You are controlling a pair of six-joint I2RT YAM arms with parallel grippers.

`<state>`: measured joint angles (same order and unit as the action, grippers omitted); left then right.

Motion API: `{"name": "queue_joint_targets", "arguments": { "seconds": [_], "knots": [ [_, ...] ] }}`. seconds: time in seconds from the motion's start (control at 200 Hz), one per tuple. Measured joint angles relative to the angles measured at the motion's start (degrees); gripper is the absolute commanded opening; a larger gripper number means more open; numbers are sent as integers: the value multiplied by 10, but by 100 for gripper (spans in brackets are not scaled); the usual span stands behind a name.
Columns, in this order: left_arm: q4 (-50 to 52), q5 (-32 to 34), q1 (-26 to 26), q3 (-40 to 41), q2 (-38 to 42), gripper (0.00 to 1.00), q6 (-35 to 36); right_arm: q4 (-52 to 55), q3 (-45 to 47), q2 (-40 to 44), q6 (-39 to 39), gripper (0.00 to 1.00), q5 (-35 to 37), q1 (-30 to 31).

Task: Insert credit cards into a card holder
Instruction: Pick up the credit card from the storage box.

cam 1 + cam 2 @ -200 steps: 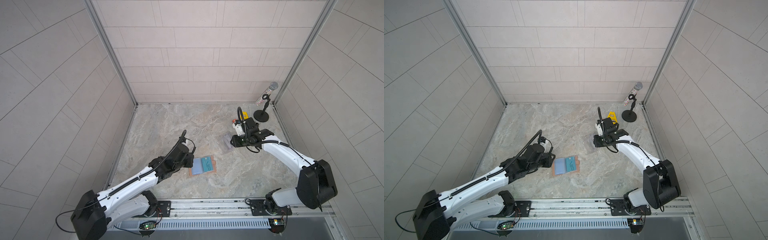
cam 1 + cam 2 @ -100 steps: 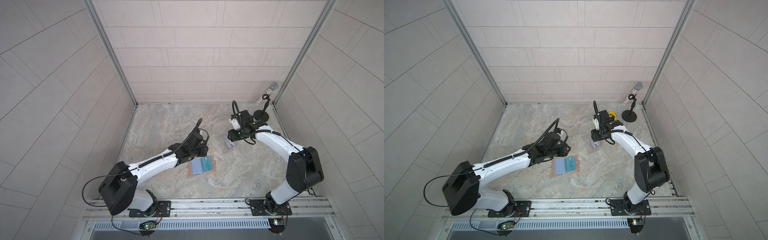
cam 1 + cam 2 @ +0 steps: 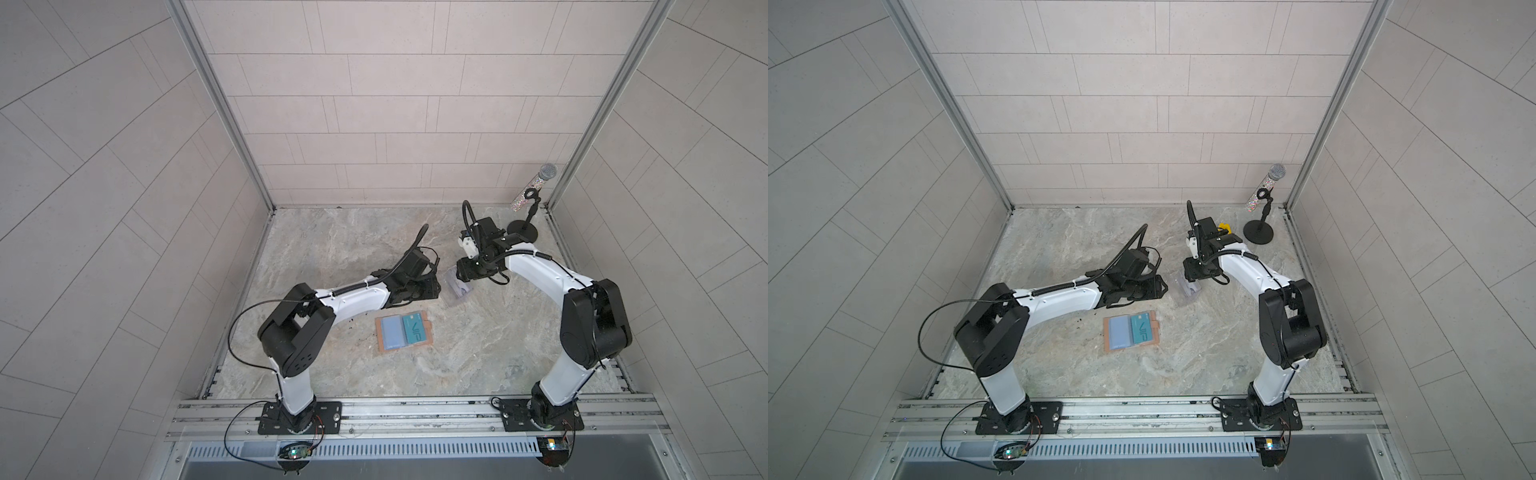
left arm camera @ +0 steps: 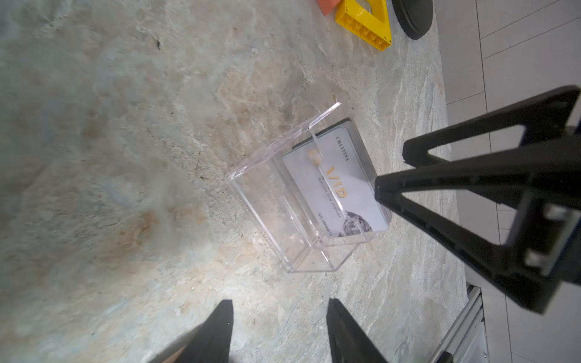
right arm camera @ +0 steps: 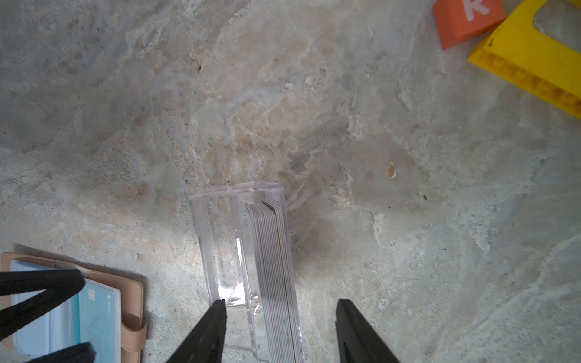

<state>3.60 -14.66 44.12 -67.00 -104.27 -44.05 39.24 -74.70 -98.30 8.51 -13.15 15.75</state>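
Mid-table — tan leather card holder [image 5: 133, 295]: laid open, teal card [image 5: 97, 317] sleeved.
Left gripper [image 4: 279, 303]: spread, empty.
Right gripper [image 5: 282, 302]: spread — positioned over clear plastic box [image 5: 220, 235].

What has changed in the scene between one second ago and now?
The left gripper moved away from the card holder toward the clear box. The right gripper stayed at the box while its arm shifted posture. No grasp or release is visible. Card holder and box did not move.

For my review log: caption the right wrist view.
Open right pincer over a clear plastic box of stacked thin plastic cards, tan leather card holder open beside.
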Motion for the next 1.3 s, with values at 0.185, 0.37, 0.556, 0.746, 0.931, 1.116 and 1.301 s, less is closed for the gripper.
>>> {"name": "queue_joint_targets", "arguments": {
  "seconds": [0.185,0.37,0.556,0.746,0.931,1.116,1.301],
  "knots": [
    [3,-16,-1,-40,-47,60,-12,2,-4,-17,-5,58,-7,-5],
    [14,-22,-4,-71,-74,62,-16,5,-13,-35,-8,58,-12,-5],
    [26,-32,-7,-99,-103,62,-16,7,-19,-40,-9,58,-12,-6],
    [40,-34,-10,-115,-122,63,-16,10,-19,-43,-9,58,-12,-8],
    [47,-35,-10,-132,-137,64,-16,11,-22,-52,-10,58,-12,-8],
    [54,-36,-10,-144,-148,64,-16,13,-23,-67,-10,58,-12,-8],
    [64,-35,-13,-153,-164,64,-16,13,-23,-69,-10,58,-9,-9]
  ]
}}
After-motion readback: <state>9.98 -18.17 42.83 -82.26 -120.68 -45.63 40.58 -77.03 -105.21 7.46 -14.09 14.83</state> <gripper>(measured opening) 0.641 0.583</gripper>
